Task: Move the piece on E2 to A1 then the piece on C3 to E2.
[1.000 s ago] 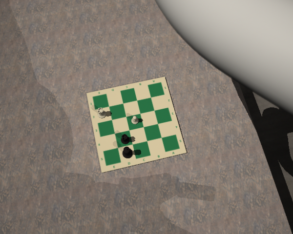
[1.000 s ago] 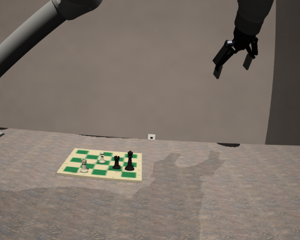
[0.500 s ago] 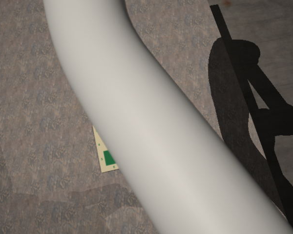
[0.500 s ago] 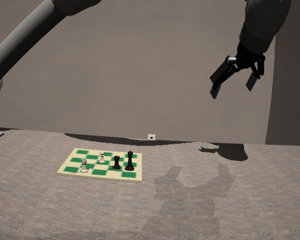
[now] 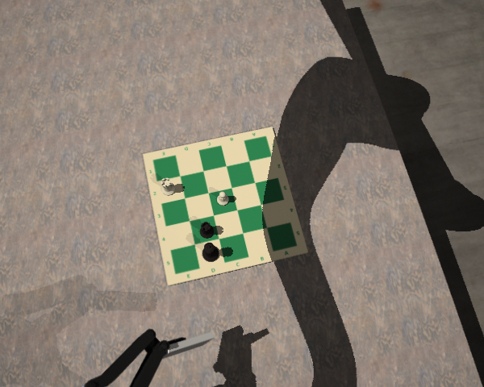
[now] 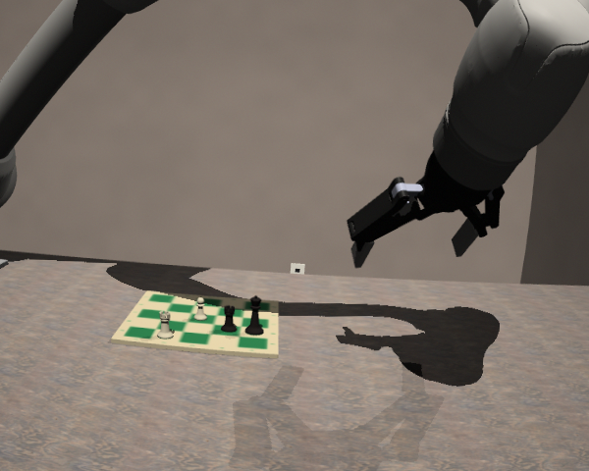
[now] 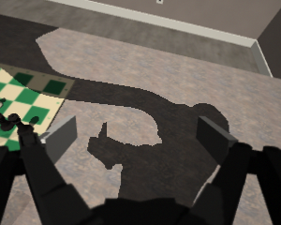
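Observation:
The green and cream chessboard (image 5: 200, 276) (image 6: 193, 349) (image 7: 53, 102) lies flat on the table. A white rook (image 5: 167, 186) (image 6: 165, 325) stands upright on E2. A white pawn (image 5: 222, 197) (image 6: 199, 309) stands upright on C3. A1 (image 5: 257, 147) (image 6: 160, 297) is an empty green corner square. My gripper (image 6: 411, 248) (image 7: 137, 127) is open and empty. It hangs high above the bare table, well off the board's row 5 side. One finger of the gripper (image 5: 189, 343) shows at the bottom of the top view.
A black rook (image 5: 206, 229) (image 6: 228, 319) stands on D4 and a black queen (image 5: 209, 251) (image 6: 254, 316) on D5. The arm's dark shadow (image 5: 317, 187) covers the row 3 to 5 end of the board's A column. The table's far edge (image 6: 386, 281) runs behind the board.

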Controlling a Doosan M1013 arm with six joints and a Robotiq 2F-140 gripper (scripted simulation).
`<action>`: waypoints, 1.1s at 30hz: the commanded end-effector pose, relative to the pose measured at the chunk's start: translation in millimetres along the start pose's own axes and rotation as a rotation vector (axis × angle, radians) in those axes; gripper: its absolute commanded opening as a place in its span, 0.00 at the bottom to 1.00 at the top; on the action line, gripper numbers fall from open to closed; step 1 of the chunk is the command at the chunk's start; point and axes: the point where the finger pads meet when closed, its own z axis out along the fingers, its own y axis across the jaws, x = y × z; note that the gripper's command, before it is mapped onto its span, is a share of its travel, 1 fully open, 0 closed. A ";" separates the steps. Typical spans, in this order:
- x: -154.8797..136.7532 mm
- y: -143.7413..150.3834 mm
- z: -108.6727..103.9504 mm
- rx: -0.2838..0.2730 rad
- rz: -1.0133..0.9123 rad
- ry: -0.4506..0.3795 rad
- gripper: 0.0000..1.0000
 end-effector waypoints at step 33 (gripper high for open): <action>-109.2 -309.3 -52.3 -0.071 0.202 0.264 1.00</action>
